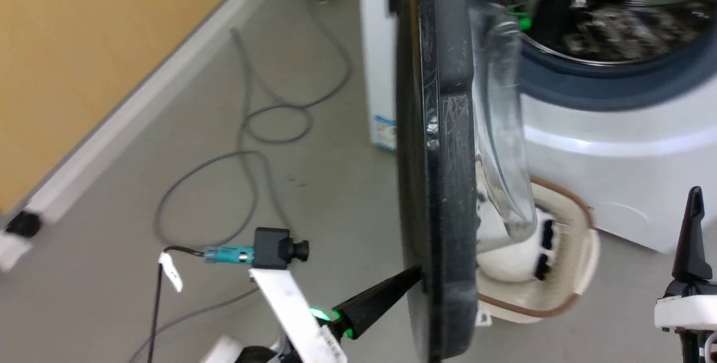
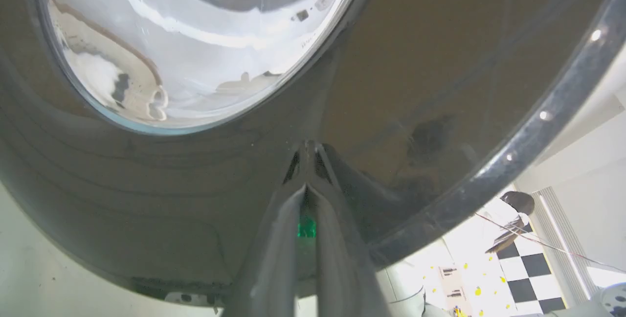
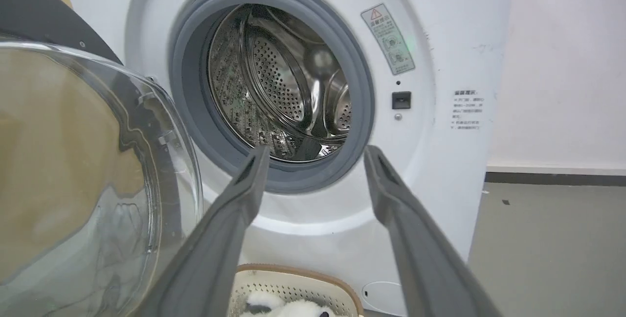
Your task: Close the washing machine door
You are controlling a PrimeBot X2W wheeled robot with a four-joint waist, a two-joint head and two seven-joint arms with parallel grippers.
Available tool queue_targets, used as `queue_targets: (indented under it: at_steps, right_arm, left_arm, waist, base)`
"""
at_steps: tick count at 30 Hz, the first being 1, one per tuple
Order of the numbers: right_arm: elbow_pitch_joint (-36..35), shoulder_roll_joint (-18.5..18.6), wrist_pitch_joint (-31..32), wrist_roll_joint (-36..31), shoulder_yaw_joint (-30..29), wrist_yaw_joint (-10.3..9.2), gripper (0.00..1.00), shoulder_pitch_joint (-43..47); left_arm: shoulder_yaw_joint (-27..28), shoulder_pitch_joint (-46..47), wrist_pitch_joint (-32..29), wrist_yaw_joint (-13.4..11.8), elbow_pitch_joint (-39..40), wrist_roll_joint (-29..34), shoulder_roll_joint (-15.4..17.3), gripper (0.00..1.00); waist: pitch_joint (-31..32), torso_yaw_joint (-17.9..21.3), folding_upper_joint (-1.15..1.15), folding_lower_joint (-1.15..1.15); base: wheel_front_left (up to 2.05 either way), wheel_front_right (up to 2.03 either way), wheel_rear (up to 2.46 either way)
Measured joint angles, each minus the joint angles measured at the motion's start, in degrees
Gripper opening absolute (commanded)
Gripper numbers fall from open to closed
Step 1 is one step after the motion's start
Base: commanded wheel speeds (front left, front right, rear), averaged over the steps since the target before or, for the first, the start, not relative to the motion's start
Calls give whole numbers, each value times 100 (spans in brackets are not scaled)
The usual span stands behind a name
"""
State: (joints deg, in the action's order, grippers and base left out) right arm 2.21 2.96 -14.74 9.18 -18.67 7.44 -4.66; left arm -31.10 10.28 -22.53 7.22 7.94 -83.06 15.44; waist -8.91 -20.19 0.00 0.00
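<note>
**door standing open, left pincer on its outer face**

the washing machine door point(image 1: 442, 156) is standing wide open, swung out from the front of the washing machine point(image 1: 588, 156) and showing edge-on in the head view. its clear glass bowl is bulging toward the machine's side. the opening is lying uncovered, with the steel drum point(image 3: 279, 77) and the grey-blue gasket point(image 3: 195, 111) facing out of the machine's front.

the left pincer point(image 1: 414, 273) is sitting on the side of the door turned away from the machine. its fingers point(image 2: 286, 238) are pressed together with nothing between them. the tips are meeting the glossy black outer face low down, near the door's lower rim and below the window.

the right pincer point(image 3: 317, 153) is hanging in front of the machine, apart from the door and from the machine's front. its fingers are spread wide and pinching nothing, pointing toward the lower edge of the gasket.

a cream basket point(image 1: 577, 262) is sitting on the floor point(image 1: 313, 184) just in front of the machine, under the open door's glass. a white-and-black soft toy point(image 1: 515, 256) is lying in it. a grey cable point(image 1: 246, 128) is looping over the floor beside the machine, on the door's outer side.
</note>
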Motion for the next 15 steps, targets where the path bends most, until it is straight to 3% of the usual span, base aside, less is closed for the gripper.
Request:
queue_targets:
  at_steps: [15]
  right_arm:
    - [97,-1,0,33,127,0,100,0]
  left_arm:
    - [-452,761,575,0,-1206,-394,-620,0]
  waist:
    - [181,1673,0,0]
  base:
    - [0,0,0]
